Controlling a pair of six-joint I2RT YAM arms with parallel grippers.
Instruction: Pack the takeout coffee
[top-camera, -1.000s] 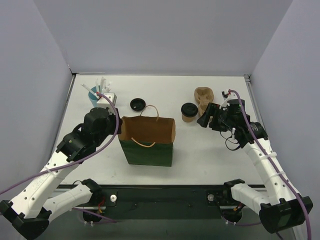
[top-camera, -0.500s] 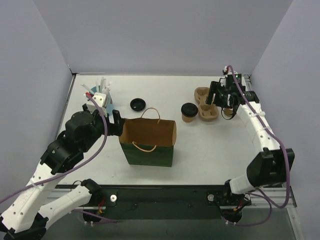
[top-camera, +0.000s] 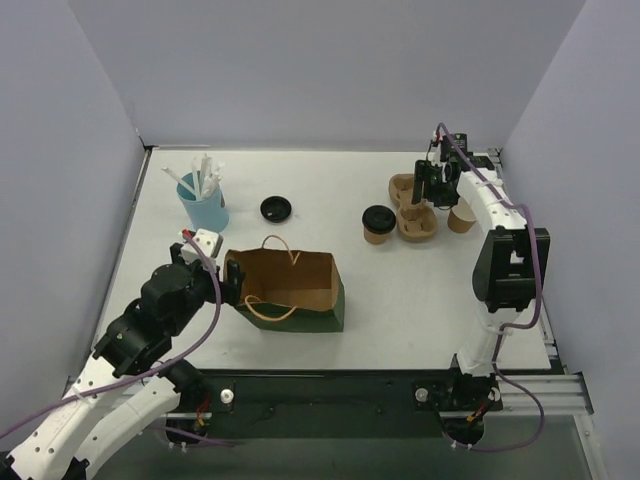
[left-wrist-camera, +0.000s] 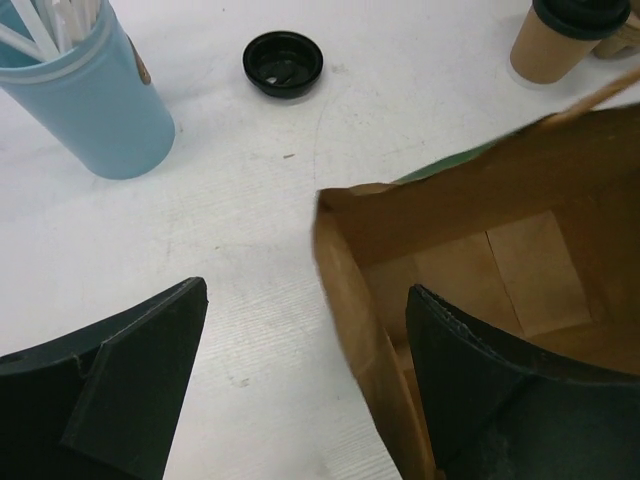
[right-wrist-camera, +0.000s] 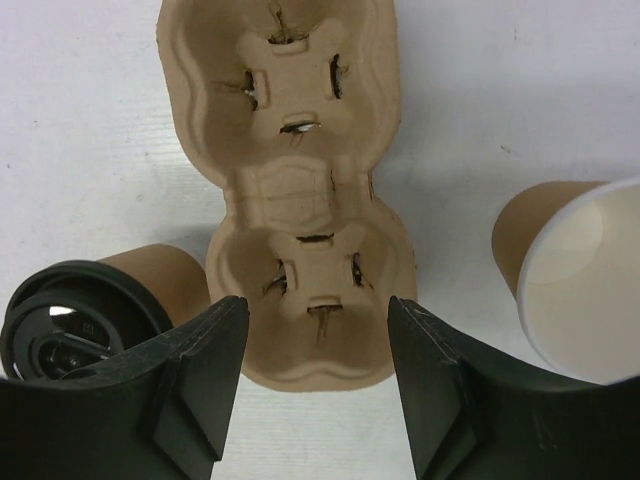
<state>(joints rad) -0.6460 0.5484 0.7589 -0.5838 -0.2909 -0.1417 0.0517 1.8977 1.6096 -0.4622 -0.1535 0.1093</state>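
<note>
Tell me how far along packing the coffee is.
Done: paper bag open, left gripper open at its rim. In hand: nothing; right gripper hangs open over the cup carrier. Left: the lidded takeout coffee stands on the table beside the carrier, not yet bagged.

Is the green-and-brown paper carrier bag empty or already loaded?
Empty as far as shown: the bag's mouth is open and its visible brown floor is bare.

The bag (top-camera: 290, 288) stands near the middle. Behind it lies a loose lid (top-camera: 276, 208), and the cup of straws (top-camera: 203, 205) is further left. At far right, the takeout coffee (top-camera: 378, 224) stands just left of the carrier (top-camera: 415, 224), and an open cup (top-camera: 461, 220) stands just right of the carrier.
</note>
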